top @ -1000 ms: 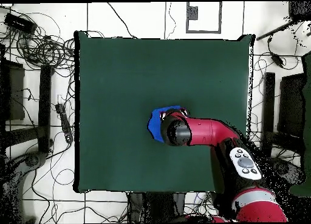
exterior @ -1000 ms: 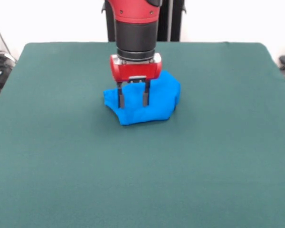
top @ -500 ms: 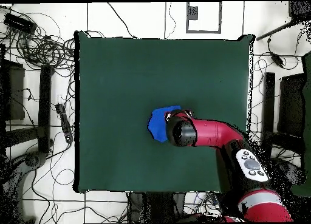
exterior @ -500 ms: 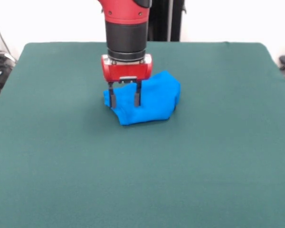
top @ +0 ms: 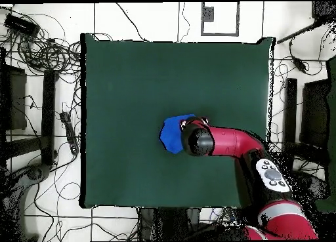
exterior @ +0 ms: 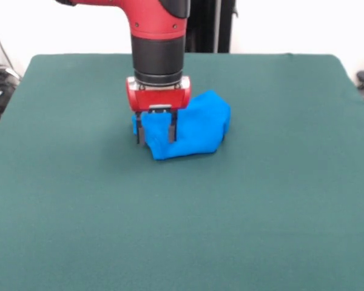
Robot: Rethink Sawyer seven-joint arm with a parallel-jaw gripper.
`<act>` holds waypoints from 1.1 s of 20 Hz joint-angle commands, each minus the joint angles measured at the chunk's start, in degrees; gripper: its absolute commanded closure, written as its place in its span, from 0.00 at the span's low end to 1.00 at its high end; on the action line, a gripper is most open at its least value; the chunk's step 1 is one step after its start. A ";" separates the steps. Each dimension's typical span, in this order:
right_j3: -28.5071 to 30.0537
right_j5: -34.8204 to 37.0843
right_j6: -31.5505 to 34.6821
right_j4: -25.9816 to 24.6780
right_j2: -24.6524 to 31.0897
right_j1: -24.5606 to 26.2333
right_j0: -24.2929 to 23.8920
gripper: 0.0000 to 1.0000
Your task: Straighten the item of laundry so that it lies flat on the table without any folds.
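Shirt print: none shows on the bunched shirt; only plain blue.
Shirt, overhead: arm covers one side.
Gripper, overhead: hidden under the arm.
Table, front: near edge cut off.

Front view: low, close, facing the arm across the bench. Overhead view: high, straight down, whole bench shared.
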 commanded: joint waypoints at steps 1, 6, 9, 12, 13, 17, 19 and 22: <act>-3.36 4.04 -2.65 -3.28 6.29 5.90 -0.79 0.00; -3.45 5.60 -3.95 -3.62 7.25 5.21 -2.15 0.00; -3.92 6.31 -4.42 -3.94 7.73 5.33 -2.64 0.00; -5.20 6.46 -5.53 -4.47 9.16 7.73 -3.64 0.00; -5.50 6.41 -5.85 -4.65 9.68 8.46 -3.90 0.00; -5.69 5.96 -5.39 -5.40 10.66 9.85 -4.12 0.00; -5.33 5.86 -5.15 -5.74 11.14 10.16 -4.28 0.00; -4.45 5.98 -5.34 -5.96 12.55 10.90 -4.88 0.00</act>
